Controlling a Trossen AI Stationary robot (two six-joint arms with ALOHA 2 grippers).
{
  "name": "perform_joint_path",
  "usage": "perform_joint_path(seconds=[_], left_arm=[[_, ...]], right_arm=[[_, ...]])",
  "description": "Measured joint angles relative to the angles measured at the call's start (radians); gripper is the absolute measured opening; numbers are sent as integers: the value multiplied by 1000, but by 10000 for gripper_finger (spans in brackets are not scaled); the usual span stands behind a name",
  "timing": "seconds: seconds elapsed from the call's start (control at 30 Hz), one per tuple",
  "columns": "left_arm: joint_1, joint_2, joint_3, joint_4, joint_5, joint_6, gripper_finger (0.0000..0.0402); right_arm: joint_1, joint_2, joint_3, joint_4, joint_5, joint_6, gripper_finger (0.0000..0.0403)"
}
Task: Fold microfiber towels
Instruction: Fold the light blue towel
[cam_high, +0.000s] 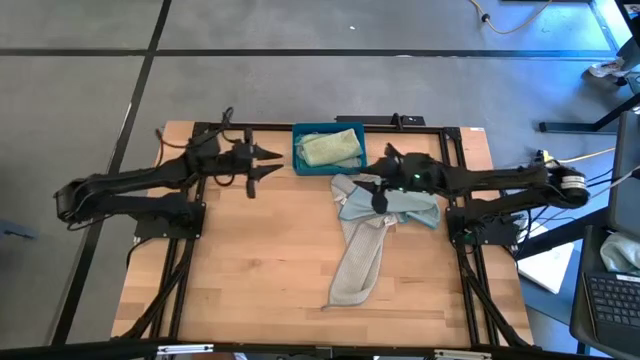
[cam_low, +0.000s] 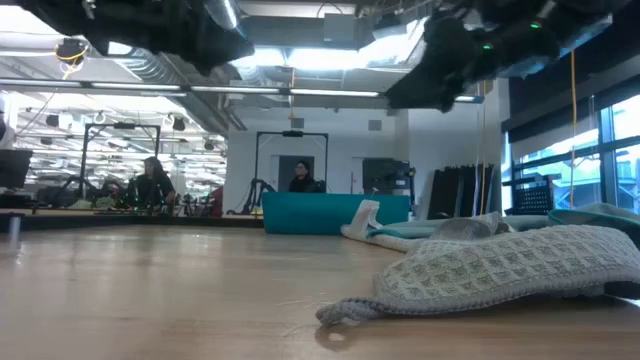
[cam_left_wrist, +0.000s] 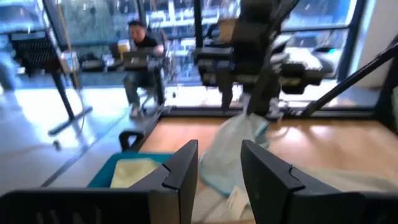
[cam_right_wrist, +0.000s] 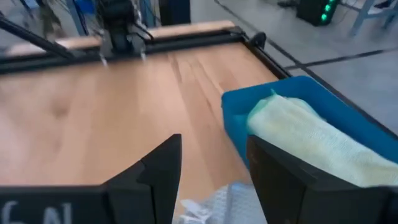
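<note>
Teal-blue plastic bin (cam_high: 328, 150) at the wooden table's (cam_high: 250, 270) far edge; seated person (cam_left_wrist: 142, 62) beyond.

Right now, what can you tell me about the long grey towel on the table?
The grey-beige towel is a soft cloth with a bumpy waffle weave and a small loop at its near corner. It lies loose in a long crumpled strip on the wooden table, unfolded. Its far end runs under the pale blue towel. No claw touches it.
</note>
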Motion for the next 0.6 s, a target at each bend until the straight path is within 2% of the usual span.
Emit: perform_joint_path(seconds=[0.17, 0.43, 0.6], left_arm=[[-38, -94, -12, -8, 4, -1, 114], [-88, -109, -12, -11, 66, 0, 115], [-116, -104, -12, -12, 66, -51, 117]], right_arm=[[-1, -83, -108, 105, -7, 7, 182], [0, -117, -172, 178, -17, 13, 182], [0, -117, -175, 126, -147, 96, 182]])
